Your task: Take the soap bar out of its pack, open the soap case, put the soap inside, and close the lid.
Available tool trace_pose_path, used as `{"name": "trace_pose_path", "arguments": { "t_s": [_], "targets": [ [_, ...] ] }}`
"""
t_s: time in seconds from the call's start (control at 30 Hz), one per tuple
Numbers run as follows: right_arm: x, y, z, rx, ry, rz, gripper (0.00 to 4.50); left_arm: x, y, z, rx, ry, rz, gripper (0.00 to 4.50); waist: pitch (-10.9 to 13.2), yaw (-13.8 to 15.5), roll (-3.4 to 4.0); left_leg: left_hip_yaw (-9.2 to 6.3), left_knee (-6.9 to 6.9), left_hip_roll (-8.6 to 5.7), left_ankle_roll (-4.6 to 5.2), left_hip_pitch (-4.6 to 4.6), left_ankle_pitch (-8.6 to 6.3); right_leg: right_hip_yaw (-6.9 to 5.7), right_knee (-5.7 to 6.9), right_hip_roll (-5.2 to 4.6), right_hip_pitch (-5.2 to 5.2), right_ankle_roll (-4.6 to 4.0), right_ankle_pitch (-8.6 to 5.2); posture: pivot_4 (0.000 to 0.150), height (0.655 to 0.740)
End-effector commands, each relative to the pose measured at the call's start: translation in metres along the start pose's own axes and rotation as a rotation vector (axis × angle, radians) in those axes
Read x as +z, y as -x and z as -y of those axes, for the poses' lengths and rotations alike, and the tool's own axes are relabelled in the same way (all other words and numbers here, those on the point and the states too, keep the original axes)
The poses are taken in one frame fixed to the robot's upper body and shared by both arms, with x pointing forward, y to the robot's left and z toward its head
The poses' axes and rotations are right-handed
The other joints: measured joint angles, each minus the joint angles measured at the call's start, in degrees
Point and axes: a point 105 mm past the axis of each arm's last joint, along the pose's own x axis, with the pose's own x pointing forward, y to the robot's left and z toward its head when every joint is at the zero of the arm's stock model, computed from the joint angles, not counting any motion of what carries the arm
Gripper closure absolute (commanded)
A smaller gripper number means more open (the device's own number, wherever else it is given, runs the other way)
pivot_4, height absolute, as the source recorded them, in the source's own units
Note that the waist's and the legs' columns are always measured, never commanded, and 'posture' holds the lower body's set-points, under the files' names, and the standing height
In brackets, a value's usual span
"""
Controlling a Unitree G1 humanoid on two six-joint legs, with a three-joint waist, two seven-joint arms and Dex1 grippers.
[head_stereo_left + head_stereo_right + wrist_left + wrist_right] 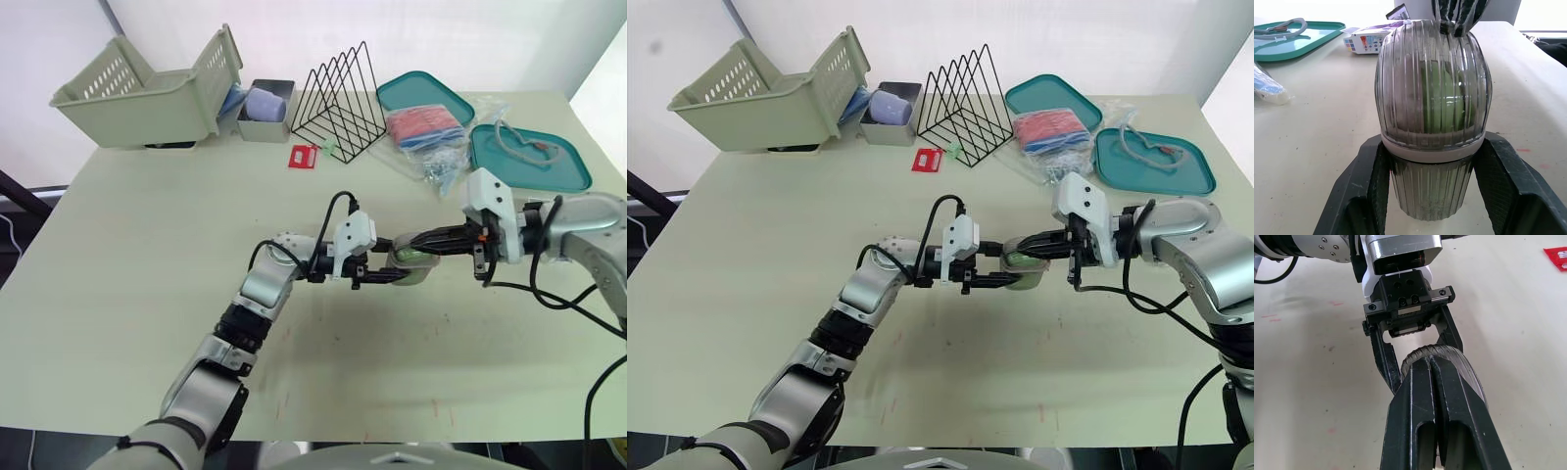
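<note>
The left end effector (380,276) is clamping the soap case (411,262) at mid-desk (147,245), green soap (1442,98) already inside (lid (1432,78) apparently down), while the right end effector (409,244), fingers narrowed together, is pressing it; only final closure seemingly remains.

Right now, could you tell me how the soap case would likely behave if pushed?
The soap case looks like ribbed hard plastic, so probably stiff, though its ridges may slip in the left pincer. Its rounded shell could rock if nudged. The green soap inside likely adds weight.
</note>
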Motion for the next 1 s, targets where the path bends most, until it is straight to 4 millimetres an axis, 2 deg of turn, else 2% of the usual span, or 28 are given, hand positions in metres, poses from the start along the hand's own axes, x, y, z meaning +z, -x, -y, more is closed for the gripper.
{"name": "trace_pose_path", "arguments": {
  "t_s": [0.03, 0.2, 0.23, 0.27, 0.3, 0.33, 0.4, 0.5, 0.53, 0.77, 1.0],
  "targets": [
    [0.0, 0.018, 0.022, -0.151, 0.06, -0.014, 4.43, 0.015, -0.001, -0.001, -0.008, -0.055, 0.039, 2.53, 0.0, 0.06, 0.0, 0.0, 0.0, 0.0, 0.0, 0.0, 0.0, 0.0, 0.0, 0.0, 0.0, 0.0, 0.0, 0.15, 0.74],
    [0.002, 0.041, 0.038, -0.292, -0.051, 0.077, 4.43, 0.015, 0.0, -0.002, -0.003, -0.041, 0.043, 2.53, 0.0, 0.2, 0.0, 0.0, 0.0, 0.0, 0.0, -0.01, 0.0, 0.0, -0.01, 0.0, 0.0, 0.0, 0.0, 0.15, 0.74],
    [-0.001, 0.045, 0.039, -0.323, -0.059, 0.096, 3.84, 0.015, 0.0, -0.002, -0.002, -0.034, 0.045, 2.53, 0.0, 0.25, -0.01, -0.02, 0.0, 0.0, 0.0, -0.02, 0.0, -0.01, -0.01, 0.0, 0.0, 0.0, 0.0, 0.15, 0.74],
    [-0.006, 0.048, 0.034, -0.328, -0.031, 0.102, 3.61, 0.016, 0.001, -0.002, -0.003, -0.024, 0.048, 2.53, 0.0, 0.38, -0.01, -0.02, 0.0, 0.0, 0.0, -0.02, 0.0, -0.02, -0.01, 0.0, 0.0, 0.0, 0.0, 0.15, 0.74],
    [-0.009, 0.049, 0.029, -0.33, -0.003, 0.111, 3.06, 0.016, 0.001, -0.002, -0.003, -0.015, 0.05, 2.53, 0.0, 0.66, -0.01, -0.02, 0.0, 0.0, 0.0, -0.03, 0.0, -0.01, -0.03, 0.0, 0.01, 0.0, 0.0, 0.15, 0.74],
    [-0.012, 0.05, 0.023, -0.323, 0.004, 0.128, 2.5, 0.016, 0.002, -0.002, -0.003, -0.007, 0.053, 2.53, 0.01, 0.66, -0.01, -0.02, -0.01, 0.0, 0.0, -0.05, 0.0, -0.02, -0.06, 0.0, 0.01, 0.0, 0.0, 0.15, 0.74],
    [-0.016, 0.051, 0.01, -0.311, 0.003, 0.198, 1.77, 0.018, 0.004, -0.003, -0.002, 0.021, 0.062, 2.53, 0.0, 0.62, -0.01, 0.01, -0.02, 0.0, 0.0, -0.03, 0.0, 0.01, -0.04, 0.0, 0.01, 0.0, 0.0, 0.15, 0.74],
    [-0.035, 0.051, -0.011, -0.279, 0.001, 0.203, 0.3, 0.021, 0.007, -0.005, -0.004, 0.076, 0.079, 2.53, 0.0, 0.55, -0.01, -0.01, -0.02, 0.0, 0.0, -0.01, 0.0, 0.01, 0.0, 0.01, 0.01, 0.0, 0.0, 0.15, 0.74],
    [-0.042, 0.05, -0.019, -0.262, 0.002, 0.197, 0.13, 0.023, 0.008, -0.006, -0.007, 0.102, 0.085, 2.53, 0.0, 0.53, -0.01, -0.01, 0.01, 0.0, 0.0, -0.02, 0.0, 0.01, 0.0, 0.01, 0.01, 0.01, 0.0, 0.15, 0.74],
    [-0.07, 0.041, -0.058, -0.144, 0.0, 0.181, 0.13, 0.027, 0.017, 0.001, -0.085, 0.389, 0.085, 2.53, 0.01, 0.01, -0.01, -0.04, 0.0, 0.0, 0.0, 0.02, 0.0, -0.01, 0.01, 0.03, 0.03, 0.01, -0.01, 0.15, 0.74],
    [-0.079, 0.047, -0.063, -0.144, 0.018, 0.184, 0.13, 0.02, 0.032, 0.018, -0.173, 0.805, -0.057, 2.53, 0.01, -0.14, -0.01, -0.05, 0.0, 0.0, 0.0, 0.04, 0.0, -0.01, 0.03, 0.03, 0.03, 0.01, -0.01, 0.15, 0.74]
  ]
}}
